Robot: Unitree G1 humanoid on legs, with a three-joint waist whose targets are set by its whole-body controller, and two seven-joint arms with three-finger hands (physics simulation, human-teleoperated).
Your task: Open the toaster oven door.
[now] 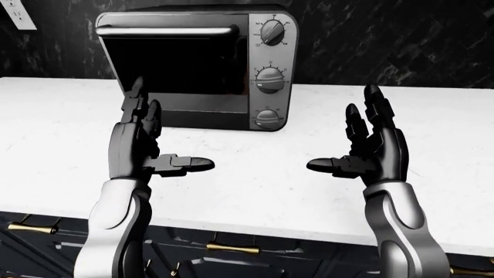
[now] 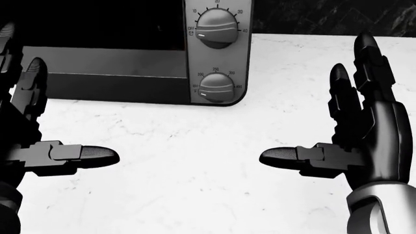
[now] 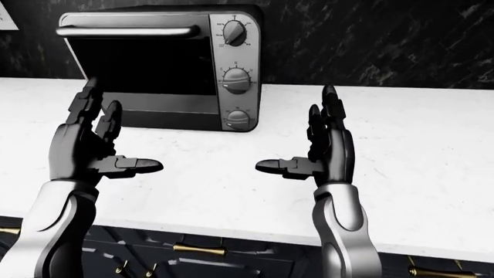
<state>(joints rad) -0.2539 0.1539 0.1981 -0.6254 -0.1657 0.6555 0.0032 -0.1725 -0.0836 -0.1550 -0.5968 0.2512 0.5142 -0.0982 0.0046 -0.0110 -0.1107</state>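
White counter [image 1: 255,191]: toaster oven [image 1: 197,66] door handle [image 1: 166,30] runs horizontally, above and beyond the nearer left hand [image 1: 143,142]; right hand [image 1: 370,145] apart; both hands spread wide, empty.

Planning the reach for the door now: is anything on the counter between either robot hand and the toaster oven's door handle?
Nothing visible. The left robot hand and right robot hand hover open over bare white counter; the handle on the toaster oven is unobstructed.

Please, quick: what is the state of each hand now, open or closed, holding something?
Left hand: open, fingers spread, holding nothing, not touching the toaster oven.
Right hand: open, fingers spread, holding nothing, above the counter.
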